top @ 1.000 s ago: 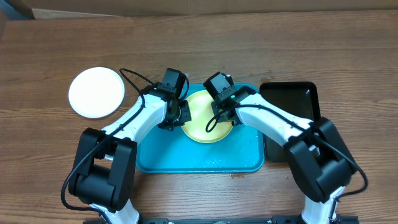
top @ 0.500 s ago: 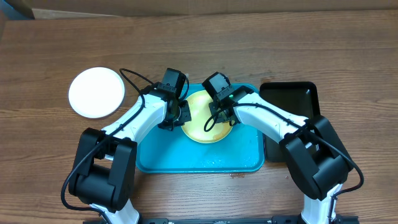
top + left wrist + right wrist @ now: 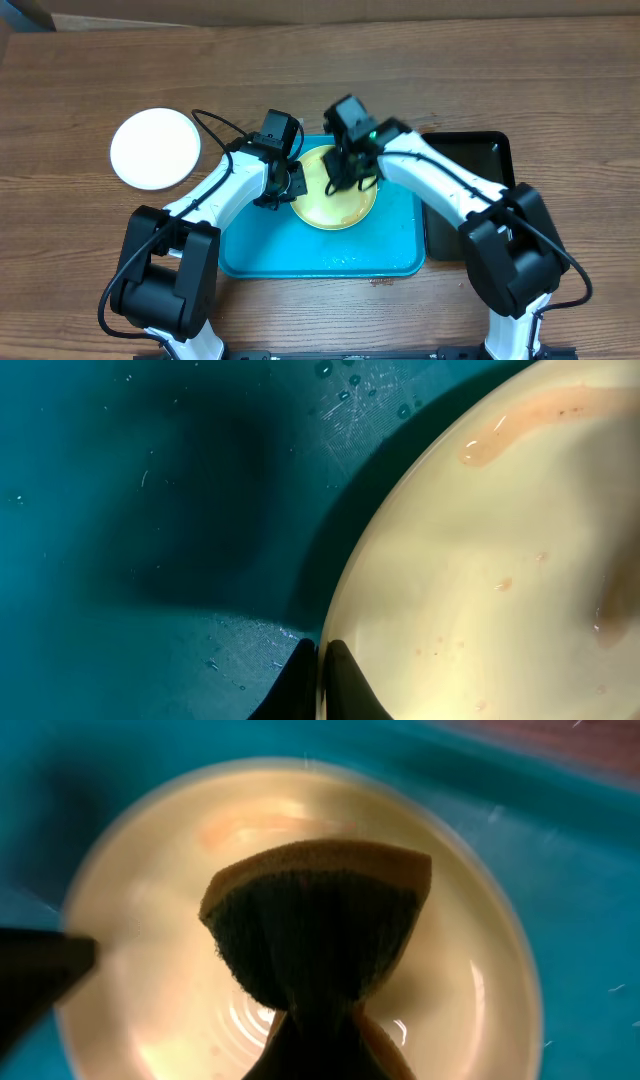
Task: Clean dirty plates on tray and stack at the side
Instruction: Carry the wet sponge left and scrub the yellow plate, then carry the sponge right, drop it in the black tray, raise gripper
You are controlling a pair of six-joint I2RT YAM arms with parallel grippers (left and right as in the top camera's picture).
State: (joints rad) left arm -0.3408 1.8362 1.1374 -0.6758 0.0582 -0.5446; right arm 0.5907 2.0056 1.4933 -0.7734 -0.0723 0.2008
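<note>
Currently scrubbing: left tool [image 3: 322, 672] pinched shut on the rim of the yellow-green plate [image 3: 345, 208] lying in the tray [image 3: 260, 250]; right tool [image 3: 318, 1045] clamped on the sponge [image 3: 315, 915] over it. Press on the orange smears and hold the rim steady. Count: two plates visible, including one white plate [image 3: 155, 148] on the tabletop; one sponge.

Overhead looks straight down on the whole table [image 3: 420, 60]; both wrist cameras sit close over the yellow-green plate [image 3: 480, 560], which all views share.
</note>
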